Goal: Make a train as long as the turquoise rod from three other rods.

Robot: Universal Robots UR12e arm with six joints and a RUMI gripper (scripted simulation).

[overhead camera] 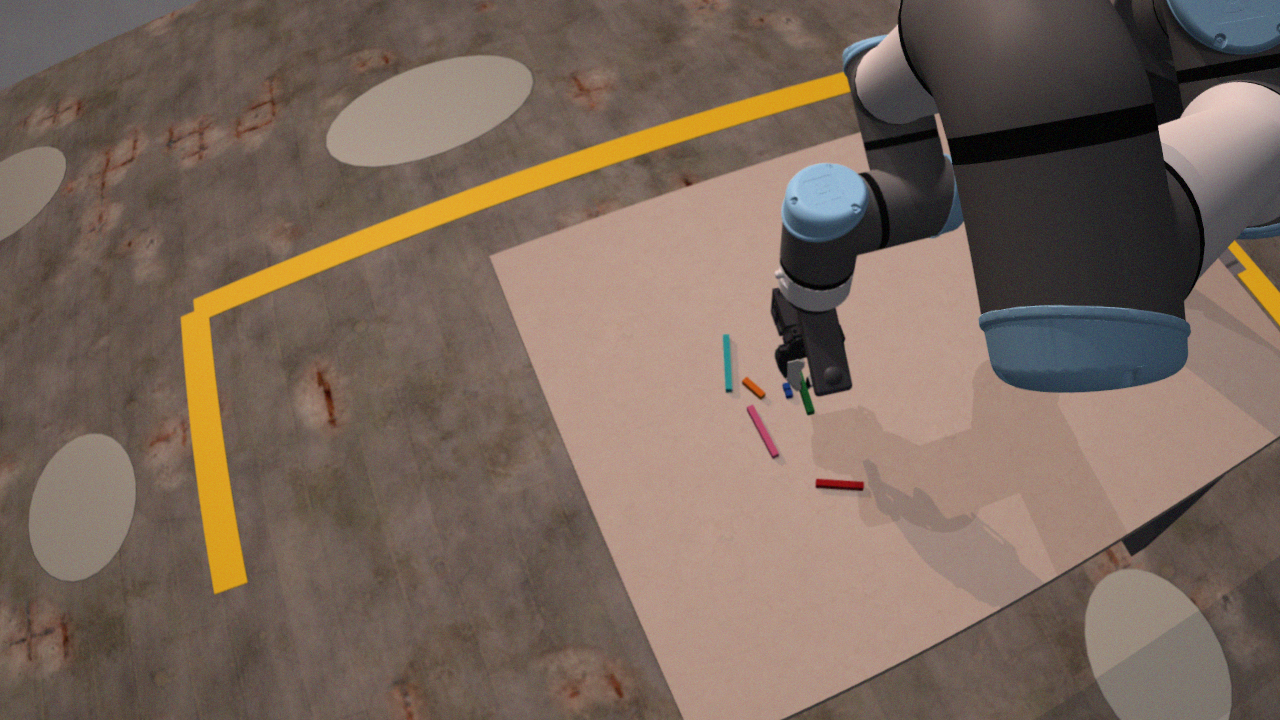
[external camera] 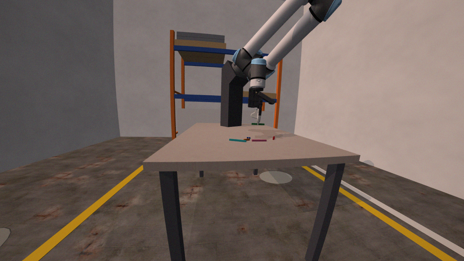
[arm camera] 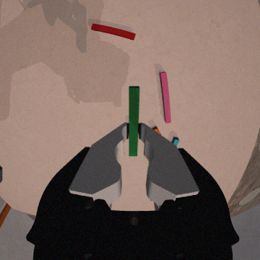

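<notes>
Claw (arm camera: 133,133) pinching the green rod (arm camera: 133,108), carried above the table (external camera: 201,152).
Transport step, I'd say: the rod hangs near the blue rod (overhead camera: 787,390) and orange rod (overhead camera: 752,386); next comes lowering it flat, ends lined up.

Hidden and cut-off parts

In the wrist view the gripper (arm camera: 133,131) covers most of the orange rod (arm camera: 156,129) and turquoise rod (arm camera: 175,141), leaving only short tips; the blue rod is out of sight there. From the top, the fingers hide the upper end of the green rod (overhead camera: 807,399). The arm's upper links run off the top edge. In the exterior view the blue rod (external camera: 248,137) is too small to judge.
</notes>
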